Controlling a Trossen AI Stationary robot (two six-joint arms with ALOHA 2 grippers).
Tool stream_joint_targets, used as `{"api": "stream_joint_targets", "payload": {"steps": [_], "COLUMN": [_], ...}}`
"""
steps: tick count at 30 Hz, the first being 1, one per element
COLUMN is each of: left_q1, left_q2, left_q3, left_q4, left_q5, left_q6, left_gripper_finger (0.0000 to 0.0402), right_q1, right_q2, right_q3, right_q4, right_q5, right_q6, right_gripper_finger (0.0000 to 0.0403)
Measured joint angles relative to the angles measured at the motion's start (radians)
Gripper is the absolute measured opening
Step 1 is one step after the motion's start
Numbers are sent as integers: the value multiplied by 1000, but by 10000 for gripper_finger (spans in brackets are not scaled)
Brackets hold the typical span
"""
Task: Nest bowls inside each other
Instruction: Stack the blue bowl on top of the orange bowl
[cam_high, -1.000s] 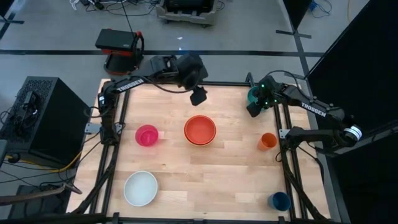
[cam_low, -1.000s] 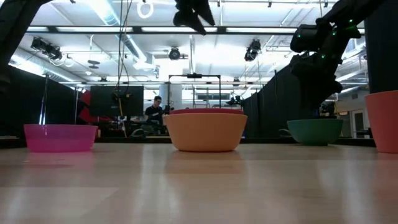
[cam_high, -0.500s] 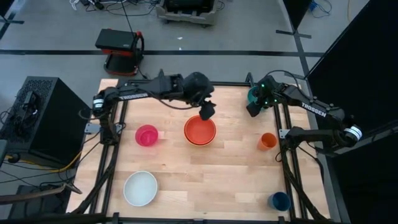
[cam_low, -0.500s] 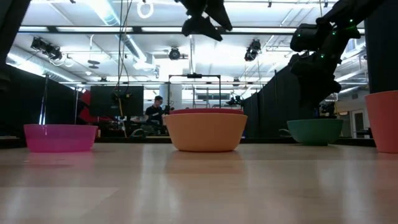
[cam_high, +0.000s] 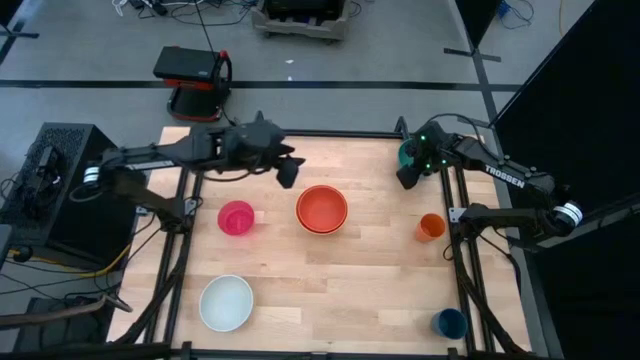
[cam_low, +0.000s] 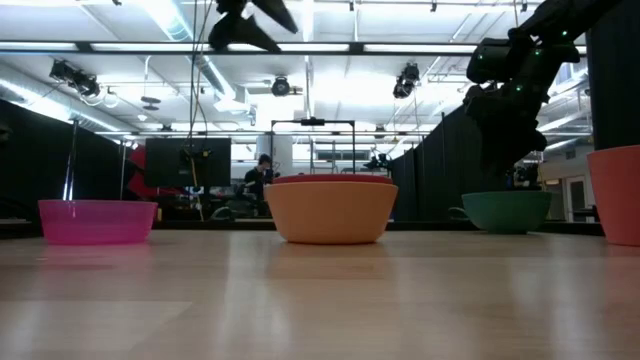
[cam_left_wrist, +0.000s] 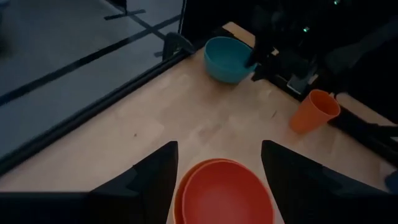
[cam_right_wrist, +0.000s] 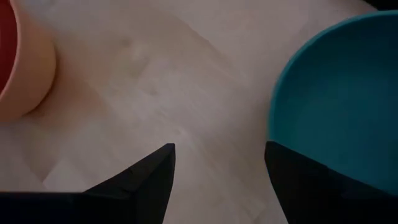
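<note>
A red-orange bowl (cam_high: 321, 207) sits nested in the yellow-orange bowl (cam_low: 330, 213) at mid-table. The pink bowl (cam_high: 236, 217) stands to its left and the white bowl (cam_high: 226, 302) near the front left, each on its base. The teal bowl (cam_left_wrist: 227, 58) rests in the far right corner. My left gripper (cam_high: 289, 175) hangs open and high over the table, between the pink bowl and the stacked pair, holding nothing. My right gripper (cam_high: 407, 178) is open just above the teal bowl's rim (cam_right_wrist: 278, 106), one finger over the inside and one over the table.
An orange cup (cam_high: 430, 226) stands by the right edge and a dark blue cup (cam_high: 450, 323) at the front right corner. Bare wood lies across the table's middle front (cam_high: 340, 290). A black frame runs along the left and right edges.
My left gripper came from the far edge toward the near edge, over the stacked bowls' far rim, then swung toward the table's left while rolling at the wrist. It now hangs left of the stack. The bowls and my right gripper have kept still.
</note>
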Motion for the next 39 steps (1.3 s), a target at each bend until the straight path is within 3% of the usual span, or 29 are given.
{"api": "stream_joint_targets", "payload": {"steps": [27, 39], "left_q1": [-1, -1], "left_q2": [-29, -29], "left_q3": [-31, -31], "left_q4": [42, 43], "left_q5": [32, 33], "left_q6": [-1, -2], "left_gripper_finger": [219, 219], "right_q1": [24, 24], "right_q2": [60, 200], "right_q3": [0, 0], "right_q4": [-7, -6], "right_q5": [105, 117], "right_q6": [-4, -22], "right_gripper_finger": [233, 224]}}
